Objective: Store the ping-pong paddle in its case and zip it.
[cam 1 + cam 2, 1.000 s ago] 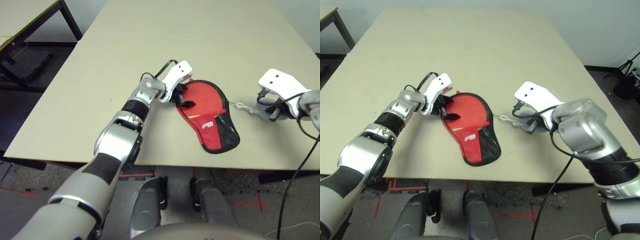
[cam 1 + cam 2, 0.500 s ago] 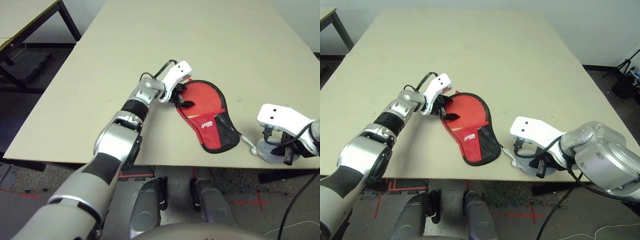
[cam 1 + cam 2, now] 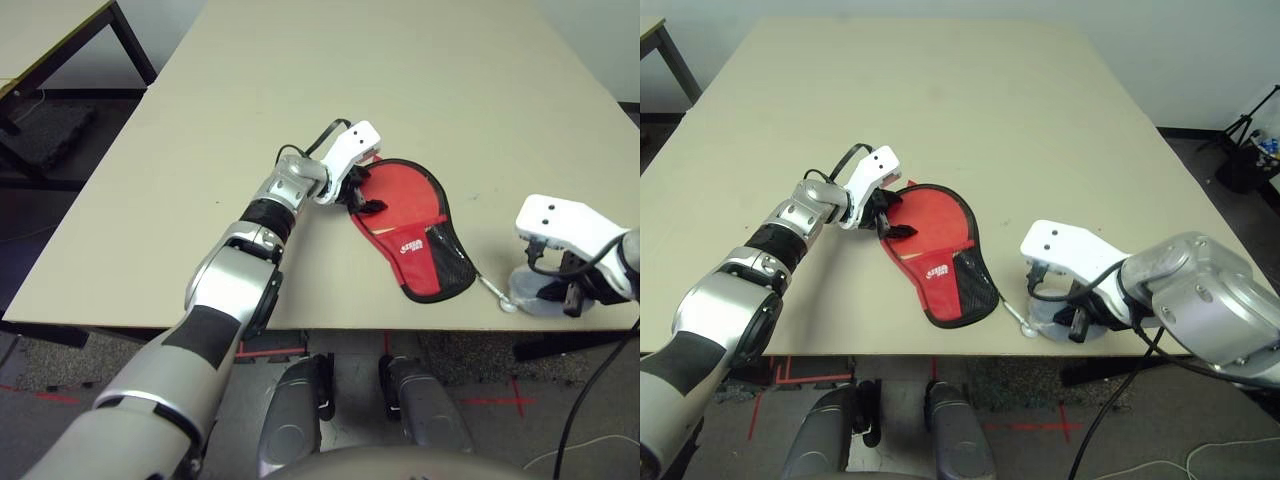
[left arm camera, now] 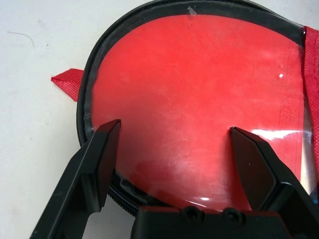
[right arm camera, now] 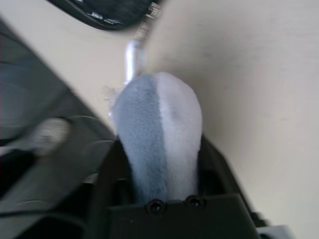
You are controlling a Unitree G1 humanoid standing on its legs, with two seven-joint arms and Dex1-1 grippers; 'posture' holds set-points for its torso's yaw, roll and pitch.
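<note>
now our left end effector (image 4: 174, 149) stands spread over the case (image 3: 415, 240) on the bench (image 3: 400, 90), while our right end effector (image 5: 159, 174) clamps the fuzzy grey pouch (image 5: 159, 129).

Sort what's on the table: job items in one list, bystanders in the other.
Belongs to the job:
- the case, red, lying flat
- the ping-pong paddle, its red face inside the case
- left gripper, open over the paddle
- right gripper, shut on the fuzzy pouch

Just lying about:
- none
</note>
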